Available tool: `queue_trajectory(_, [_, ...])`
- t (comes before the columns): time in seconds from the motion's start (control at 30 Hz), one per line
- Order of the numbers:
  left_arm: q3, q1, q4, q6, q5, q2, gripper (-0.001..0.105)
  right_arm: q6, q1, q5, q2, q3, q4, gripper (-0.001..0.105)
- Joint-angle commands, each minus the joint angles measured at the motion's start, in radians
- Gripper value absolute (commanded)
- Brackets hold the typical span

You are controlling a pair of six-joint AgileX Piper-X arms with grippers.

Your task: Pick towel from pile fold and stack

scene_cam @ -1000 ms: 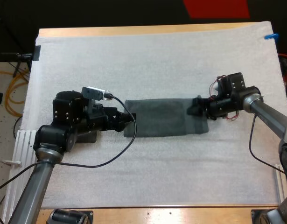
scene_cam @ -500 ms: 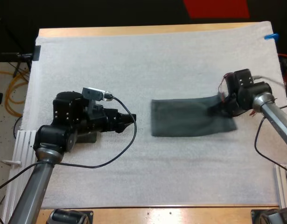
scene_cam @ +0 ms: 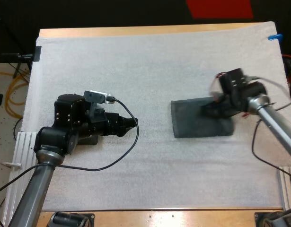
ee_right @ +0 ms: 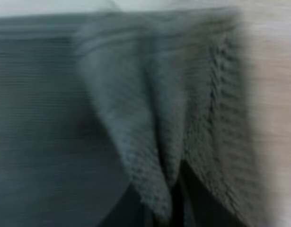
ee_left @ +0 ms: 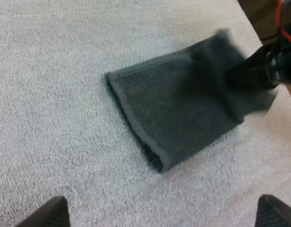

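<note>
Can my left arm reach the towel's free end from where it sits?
Probably yes: only bare mat lies between the open left gripper and the towel's near end; the right gripper pinches the opposite end.

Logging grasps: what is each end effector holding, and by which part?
The right end effector pinches the towel by the end nearest its arm; the left end effector is open, holding nothing.

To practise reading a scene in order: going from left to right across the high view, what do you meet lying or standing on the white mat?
left claw → towel. The right claw grips the towel's right part and overlaps it, so it is left out of the order.
</note>
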State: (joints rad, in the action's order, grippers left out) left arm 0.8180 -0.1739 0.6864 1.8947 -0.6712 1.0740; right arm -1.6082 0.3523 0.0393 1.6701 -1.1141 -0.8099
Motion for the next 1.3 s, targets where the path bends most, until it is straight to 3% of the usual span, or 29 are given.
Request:
queue_trajectory(0.0, [0.005,0.0,0.001,-0.003,0.006,-0.005,0.075,0.049,0.025,0.102,0.013,-0.006,0.038,0.001])
queue_trajectory(0.3, [0.005,0.0,0.001,-0.003,0.004,-0.005,0.075,0.31,0.1,0.263,0.129,-0.006,0.249,0.001])
queue_trajectory(0.53, [0.005,0.0,0.001,-0.003,0.004,-0.005,0.075,0.354,0.1,0.281,0.148,-0.006,0.282,0.006])
queue_trajectory(0.63, [0.005,0.0,0.001,-0.003,0.004,-0.005,0.075,0.354,0.1,0.308,0.148,-0.008,0.282,0.027])
queue_trajectory(0.7, [0.005,0.0,0.001,-0.01,0.004,-0.005,0.075,0.351,0.1,0.365,0.148,-0.009,0.295,0.055])
queue_trajectory(0.8, [0.005,0.0,0.001,-0.011,0.006,-0.005,0.075,0.329,0.1,0.462,0.144,-0.009,0.329,0.086])
queue_trajectory(0.87, [0.005,0.0,0.001,-0.014,0.006,-0.005,0.075,0.325,0.101,0.522,0.141,-0.009,0.336,0.091])
queue_trajectory(1.0, [0.005,0.0,-0.005,-0.014,0.009,-0.005,0.075,0.325,0.114,0.615,0.141,-0.009,0.337,0.09])
queue_trajectory(1.27, [0.005,0.0,-0.011,-0.014,0.02,-0.005,0.075,0.325,0.13,0.655,0.136,-0.009,0.382,0.09])
